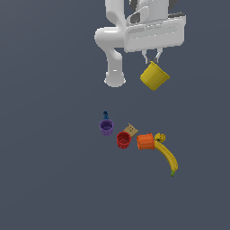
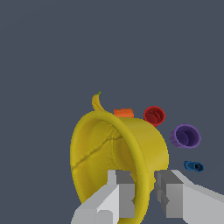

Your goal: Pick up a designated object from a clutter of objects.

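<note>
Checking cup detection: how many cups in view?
4. Yellow cup is tilted in the gripper, above the rest. Purple cup, red cup and orange cup sit in a row on the floor. None looks hidden.

A plain dark grey floor carries a small group of toys. From the exterior view's left to right lie a tiny blue piece, a purple cup, a red cup, a tan dotted block, an orange cup on its side and a banana.
</note>
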`<action>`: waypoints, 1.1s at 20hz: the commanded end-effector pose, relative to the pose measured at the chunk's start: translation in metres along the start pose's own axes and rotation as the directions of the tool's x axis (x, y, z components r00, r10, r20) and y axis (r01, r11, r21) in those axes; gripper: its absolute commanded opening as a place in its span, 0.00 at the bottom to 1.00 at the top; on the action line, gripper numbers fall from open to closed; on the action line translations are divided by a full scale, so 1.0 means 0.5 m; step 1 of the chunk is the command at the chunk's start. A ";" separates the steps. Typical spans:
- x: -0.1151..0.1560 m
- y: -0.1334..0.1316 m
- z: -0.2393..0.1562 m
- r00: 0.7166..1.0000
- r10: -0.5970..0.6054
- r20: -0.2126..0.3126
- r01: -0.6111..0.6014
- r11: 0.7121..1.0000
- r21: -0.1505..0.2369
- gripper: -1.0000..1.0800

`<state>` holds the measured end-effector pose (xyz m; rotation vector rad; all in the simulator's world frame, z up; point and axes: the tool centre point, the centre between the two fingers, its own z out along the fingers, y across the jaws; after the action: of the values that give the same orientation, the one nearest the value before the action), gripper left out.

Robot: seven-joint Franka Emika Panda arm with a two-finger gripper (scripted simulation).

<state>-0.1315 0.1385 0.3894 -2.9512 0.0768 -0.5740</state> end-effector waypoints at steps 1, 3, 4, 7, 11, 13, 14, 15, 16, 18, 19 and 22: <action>-0.002 -0.011 -0.017 1.000 0.000 -0.002 0.000 1.000 0.002 0.00; -0.004 -0.016 -0.024 1.000 0.000 -0.002 0.000 1.000 0.002 0.00; -0.004 -0.017 -0.026 1.000 0.000 -0.002 0.000 1.000 0.002 0.00; -0.006 -0.016 -0.023 1.000 0.000 0.000 0.000 1.000 0.002 0.00; -0.008 -0.025 -0.031 1.000 0.000 0.000 0.000 1.000 0.002 0.00; -0.010 -0.035 -0.040 1.000 0.000 0.000 0.000 1.000 0.002 0.00; -0.012 -0.042 -0.046 1.000 0.000 0.000 0.000 1.000 0.001 0.00; -0.014 -0.049 -0.052 1.000 0.000 0.000 0.000 1.000 0.001 0.00; -0.016 -0.056 -0.059 1.000 0.000 0.000 0.000 1.000 0.001 0.00; -0.019 -0.067 -0.068 1.000 0.000 0.000 0.000 1.000 0.000 0.00; -0.019 -0.071 -0.071 1.000 0.000 0.000 0.000 1.000 0.000 0.00; -0.019 -0.078 -0.076 1.000 0.000 0.000 0.000 1.000 0.001 0.00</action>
<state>-0.1533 0.1714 0.4234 -2.9519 0.0751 -0.5706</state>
